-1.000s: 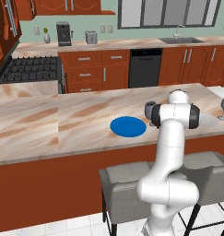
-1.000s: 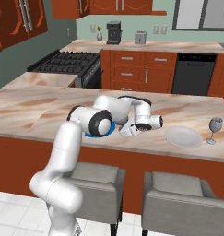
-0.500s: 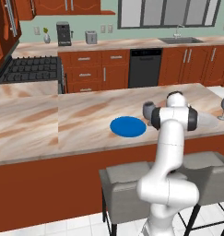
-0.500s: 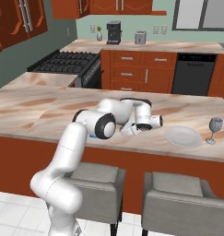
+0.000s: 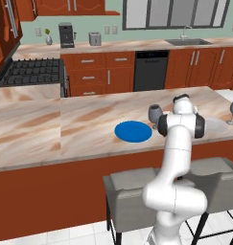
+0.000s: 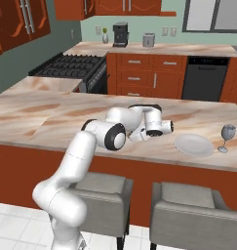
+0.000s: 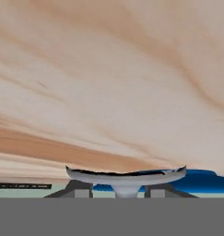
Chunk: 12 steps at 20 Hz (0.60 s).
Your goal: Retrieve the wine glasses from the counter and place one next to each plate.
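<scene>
One wine glass (image 5: 155, 113) stands upright on the bar top just right of the blue plate (image 5: 132, 130). In the hand view its round foot (image 7: 126, 176) and stem sit between my gripper (image 7: 119, 191) fingertips. The gripper is open, with a small gap on each side of the stem. A sliver of the blue plate (image 7: 198, 181) shows behind it. The second wine glass (image 6: 227, 136) stands at the far right, beside the pale plate (image 6: 194, 145). My bent arm hides part of the pale plate (image 5: 215, 125) in the left base view.
Two grey stools (image 6: 188, 215) stand under the bar's near edge. Across the aisle, the counter (image 5: 118, 46) holds a coffee machine (image 5: 66, 34), a toaster (image 5: 94, 38) and a sink (image 5: 183, 41). A stove (image 5: 31, 72) sits at the left.
The arm's elbow has shifted slightly over the bar. The glass by the blue plate has shifted slightly to the left.
</scene>
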Motion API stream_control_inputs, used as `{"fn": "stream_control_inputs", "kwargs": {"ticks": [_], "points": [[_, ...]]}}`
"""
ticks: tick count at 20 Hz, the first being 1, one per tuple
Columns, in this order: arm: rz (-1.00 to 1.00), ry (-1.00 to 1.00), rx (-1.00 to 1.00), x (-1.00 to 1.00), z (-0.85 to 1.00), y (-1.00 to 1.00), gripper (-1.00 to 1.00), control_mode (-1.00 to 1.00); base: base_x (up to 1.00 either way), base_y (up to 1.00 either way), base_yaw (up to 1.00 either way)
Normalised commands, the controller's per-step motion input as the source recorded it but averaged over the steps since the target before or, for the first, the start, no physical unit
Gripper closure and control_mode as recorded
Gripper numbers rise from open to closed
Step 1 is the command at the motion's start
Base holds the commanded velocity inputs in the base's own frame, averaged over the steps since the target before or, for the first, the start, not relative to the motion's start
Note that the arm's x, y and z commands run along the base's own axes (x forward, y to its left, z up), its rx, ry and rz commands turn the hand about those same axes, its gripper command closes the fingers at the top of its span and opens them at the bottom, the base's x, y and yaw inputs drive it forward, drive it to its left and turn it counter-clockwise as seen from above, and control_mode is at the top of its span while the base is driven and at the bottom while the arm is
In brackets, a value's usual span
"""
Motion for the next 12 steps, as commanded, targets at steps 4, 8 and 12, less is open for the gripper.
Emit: {"fn": "stream_control_inputs", "kwargs": {"ticks": [4,8,12], "points": [[0.05,-0.01,0.00,0.00,-0.31,-0.35,-1.00,-1.00,0.00,0.00,0.00],[0.02,0.00,0.00,0.05,-0.29,-0.36,-1.00,-1.00,0.00,0.00,0.00],[0.00,0.00,0.00,0.03,-0.27,-0.50,-1.00,-1.00,0.00,0.00,0.00]]}}
